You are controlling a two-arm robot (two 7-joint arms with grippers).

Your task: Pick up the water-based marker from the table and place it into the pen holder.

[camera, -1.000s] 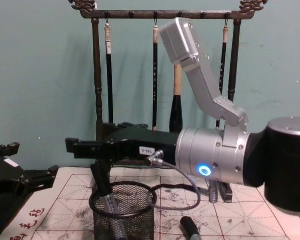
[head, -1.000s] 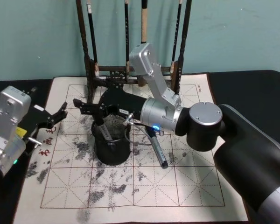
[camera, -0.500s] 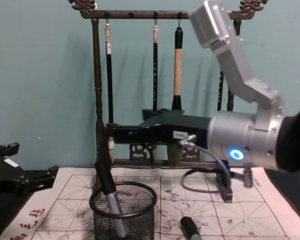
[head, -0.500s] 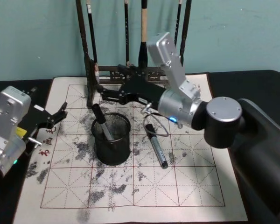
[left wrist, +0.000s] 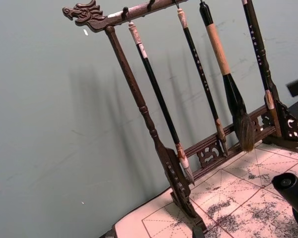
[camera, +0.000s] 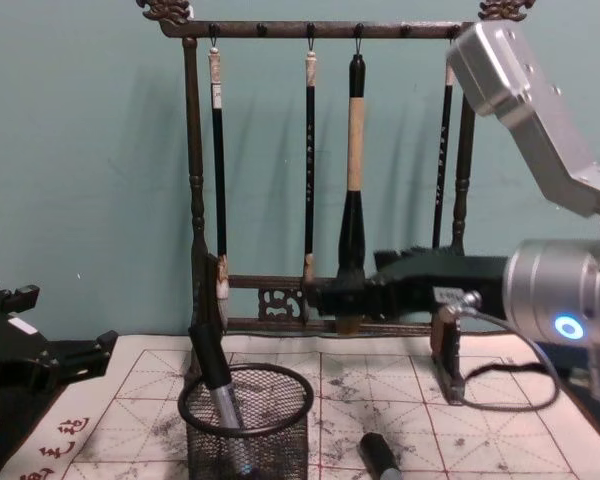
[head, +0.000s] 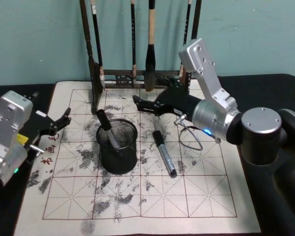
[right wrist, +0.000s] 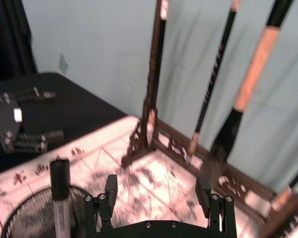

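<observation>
A water-based marker (head: 106,129) with a black cap leans inside the black mesh pen holder (head: 117,146), which stands on the white mat (head: 152,196) on the table (head: 265,88). The chest view shows that marker (camera: 218,385) in the pen holder (camera: 246,425). A second marker (head: 164,152) lies flat on the mat, right of the holder. My right gripper (head: 141,104) hovers open and empty above the mat, behind and to the right of the holder. In the right wrist view the right gripper (right wrist: 156,193) holds nothing. My left gripper (head: 59,122) rests open at the mat's left edge.
A tall dark wooden brush rack (head: 137,76) with several hanging brushes stands along the mat's far edge, just behind my right gripper. A loose cable (head: 189,140) loops under the right wrist. The nearest strip of the mat carries only ink stains.
My right gripper has drawn back from over the pen holder, moving right and toward the rack. The marker stays leaning in the holder. The left arm has not moved.
</observation>
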